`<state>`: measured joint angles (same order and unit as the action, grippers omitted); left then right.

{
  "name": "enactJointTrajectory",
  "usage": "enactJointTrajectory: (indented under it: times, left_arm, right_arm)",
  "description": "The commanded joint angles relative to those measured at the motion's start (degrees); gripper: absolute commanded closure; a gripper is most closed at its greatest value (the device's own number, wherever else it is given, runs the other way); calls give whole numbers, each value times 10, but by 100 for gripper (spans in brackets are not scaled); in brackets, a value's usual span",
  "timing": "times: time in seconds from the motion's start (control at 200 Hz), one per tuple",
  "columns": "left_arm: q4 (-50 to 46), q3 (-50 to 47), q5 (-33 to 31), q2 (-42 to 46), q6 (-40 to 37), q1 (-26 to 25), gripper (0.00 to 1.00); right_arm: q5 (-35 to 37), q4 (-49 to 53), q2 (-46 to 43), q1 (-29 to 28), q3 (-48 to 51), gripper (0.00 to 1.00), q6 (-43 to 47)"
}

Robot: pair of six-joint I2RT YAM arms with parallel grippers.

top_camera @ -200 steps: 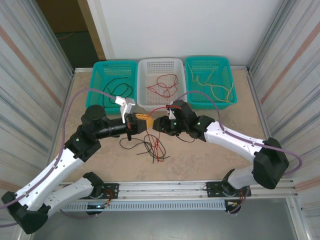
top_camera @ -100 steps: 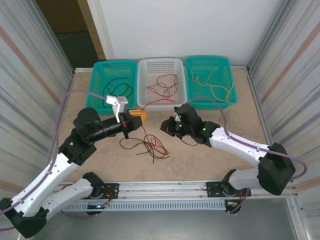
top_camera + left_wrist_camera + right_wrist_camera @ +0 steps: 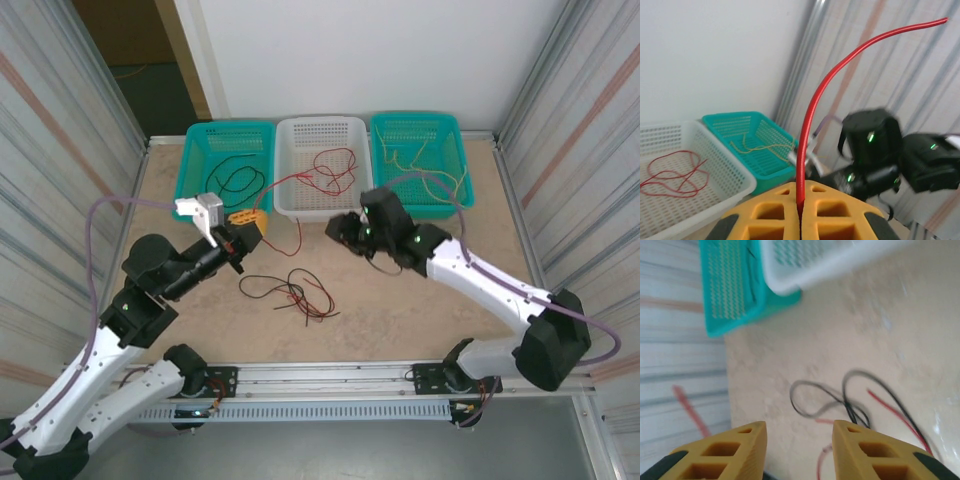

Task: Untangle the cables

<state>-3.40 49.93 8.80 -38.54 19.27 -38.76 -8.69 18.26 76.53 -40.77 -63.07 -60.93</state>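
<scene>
— While a red cable (image 3: 812,115) is being pinched between the closed yellow pads (image 3: 765,215) of the left gripper (image 3: 800,202), what is being added by each view?

— By the left wrist camera, the cable is being shown rising out of the seam between the pads and arching overhead, its tip free in the air. From above, that gripper is being seen just in front of the white basket (image 3: 320,132), at its left corner, and a red strand is being seen crossing that basket's front rim.

— And the right gripper (image 3: 799,437)?

— Its fingers are being held apart with nothing between them. Under them, blurred, loose cables (image 3: 292,293) in black and red are being shown lying on the table (image 3: 420,310), well in front of the white basket.

— What is being shown around it?

— Teal baskets (image 3: 205,145) are being seen on either side of the white basket, black cables in one, yellow in the other. The tan table is being enclosed by ribbed metal walls (image 3: 60,150) and a white wall (image 3: 350,60) behind the basket.
</scene>
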Motion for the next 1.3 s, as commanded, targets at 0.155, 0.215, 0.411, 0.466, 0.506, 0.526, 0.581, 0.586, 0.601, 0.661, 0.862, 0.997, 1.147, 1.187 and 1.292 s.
enactJointTrajectory:
  times: [0.155,0.215,0.411,0.466,0.506,0.526,0.581,0.586,0.601,0.661,0.862,0.997,1.147,1.187,1.292]
  left_arm:
    - [-115,123,-123,-87,-9,15,100]
    - [-158,155,-154,-117,-7,29,100]
    - [-162,183,-114,-161,17,90,100]
    - [-156,184,-107,-169,16,99,100]
    - [-153,185,-100,-178,16,106,100]
    - [-152,187,-96,-183,16,108,100]
    - [-152,193,-82,-198,14,116,100]
    - [-152,193,-82,-200,14,117,100]
    - [-153,195,-79,-203,13,118,100]
    - [-149,199,-74,-218,11,121,100]
    - [-124,207,-55,-252,18,139,100]
    - [-116,215,-44,-267,21,148,100]
    - [-116,215,-38,-271,20,155,100]
    - [-116,213,-37,-269,21,156,100]
    - [-114,206,-36,-267,21,160,100]
  right_arm:
    - [30,183,224,64,-250,59,264]
    - [22,192,265,76,-287,60,282]
    - [1,211,363,90,-368,61,319]
    - [4,222,384,89,-389,61,334]
    - [12,232,399,88,-405,62,347]
    - [16,239,407,87,-413,62,354]
    - [32,255,426,85,-434,62,372]
    - [33,256,428,84,-436,62,374]
    - [36,260,433,84,-439,62,377]
    - [48,274,447,80,-464,62,396]
    - [76,299,474,66,-480,63,431]
    - [83,301,476,61,-479,64,434]
    - [79,299,474,58,-480,64,434]
    - [78,300,474,57,-479,65,436]
    - [77,306,472,53,-477,65,439]
